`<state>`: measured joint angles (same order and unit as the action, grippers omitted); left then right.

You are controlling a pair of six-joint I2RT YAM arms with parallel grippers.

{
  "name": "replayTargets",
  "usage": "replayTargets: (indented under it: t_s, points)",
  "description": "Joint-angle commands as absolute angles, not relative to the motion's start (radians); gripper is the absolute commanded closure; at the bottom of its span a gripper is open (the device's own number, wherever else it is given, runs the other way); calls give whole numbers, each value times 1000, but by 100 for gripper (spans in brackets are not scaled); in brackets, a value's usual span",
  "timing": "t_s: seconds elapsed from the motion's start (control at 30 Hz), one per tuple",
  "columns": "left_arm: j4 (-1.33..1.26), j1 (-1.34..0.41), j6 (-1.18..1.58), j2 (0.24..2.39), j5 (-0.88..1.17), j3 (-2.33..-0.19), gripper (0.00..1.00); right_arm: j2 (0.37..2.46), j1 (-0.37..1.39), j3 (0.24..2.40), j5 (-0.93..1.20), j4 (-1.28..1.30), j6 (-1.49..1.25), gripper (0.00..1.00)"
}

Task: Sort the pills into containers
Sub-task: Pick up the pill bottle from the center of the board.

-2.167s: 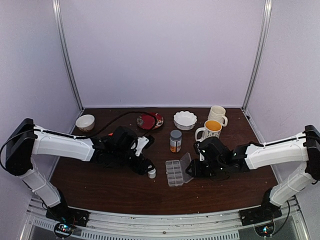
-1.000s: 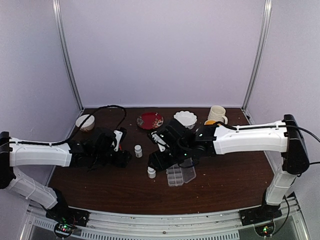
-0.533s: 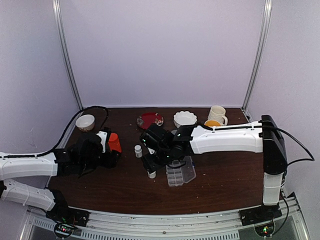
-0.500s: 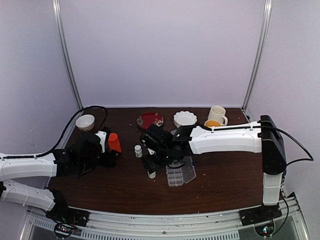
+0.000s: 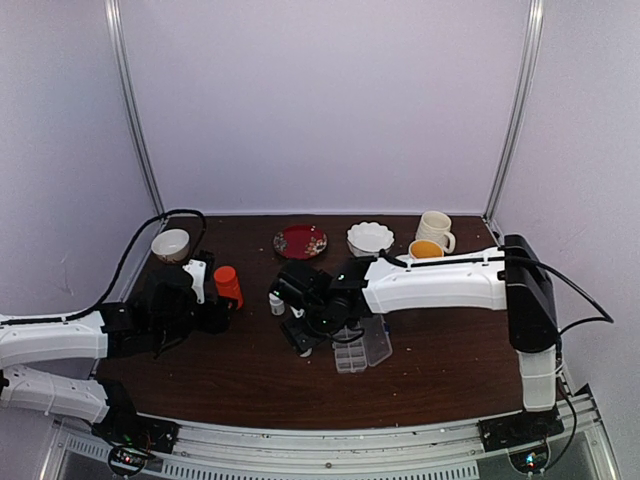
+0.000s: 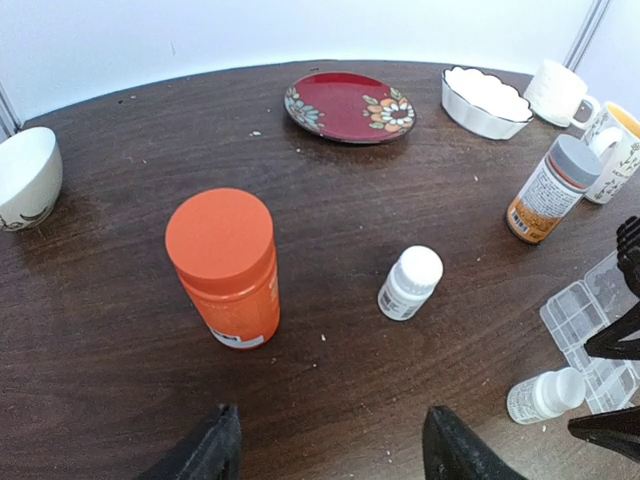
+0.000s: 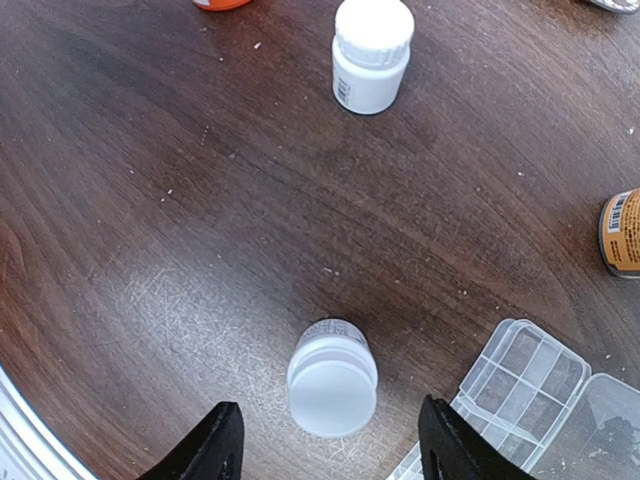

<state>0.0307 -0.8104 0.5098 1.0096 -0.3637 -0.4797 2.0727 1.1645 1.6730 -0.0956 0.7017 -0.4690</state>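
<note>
No pills show in any view. The containers are the compartments of a clear organizer box [image 5: 362, 346] [image 6: 585, 318] [image 7: 522, 372], lying with its lid open. Just left of it stands a small white bottle [image 7: 332, 378] [image 6: 545, 395]. My right gripper [image 7: 328, 445] [image 5: 303, 333] hovers open right above that bottle, one finger on each side, not touching it. My left gripper [image 6: 330, 452] [image 5: 214, 315] is open and empty, high over bare table. An orange pill bottle [image 6: 225, 265] [image 5: 228, 286] stands just beyond its left finger.
A second white bottle [image 6: 410, 283] [image 7: 371, 55] stands mid-table, and a brown bottle with a grey cap [image 6: 548, 190] farther right. Along the back are a red plate [image 5: 300, 241], a scalloped white bowl [image 5: 370, 238], two mugs [image 5: 433, 228] and a small bowl [image 5: 170, 244].
My left arm has drawn back to the left, leaving the orange bottle standing alone. My right arm has reached further left, over the small white bottle.
</note>
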Motion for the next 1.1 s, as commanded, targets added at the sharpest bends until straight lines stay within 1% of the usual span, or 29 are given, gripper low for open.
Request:
replayTargets:
  t_s: [0.0,0.23,0.37,0.53,0.63,0.7,0.8,0.93,1.07]
  points:
    - [-20,-805,502,999,-388,-467,35,2104,1173,1715,-124,725,-463,41]
    - [-13,-805,499,1005,-385,-474,35,2133,1175,1743,-135,749,-464,42]
    - [-11,-805,494,1007,-387,-478,35,2141,1174,1750,-136,750,-465,46]
    - [-6,-805,494,1009,-391,-482,35,2150,1175,1763,-136,757,-462,58]
    - [-6,-805,494,1011,-390,-482,35,2157,1175,1774,-137,763,-460,69]
    - [-6,-805,493,1015,-388,-484,35,2160,1175,1779,-138,765,-459,74]
    - [-7,-805,490,1026,-378,-487,35,2157,1175,1781,-137,766,-459,74]
    - [-9,-805,488,1041,-370,-494,35,2156,1175,1780,-132,763,-458,70]
    - [-11,-805,489,1047,-364,-495,35,2161,1175,1778,-132,763,-458,58]
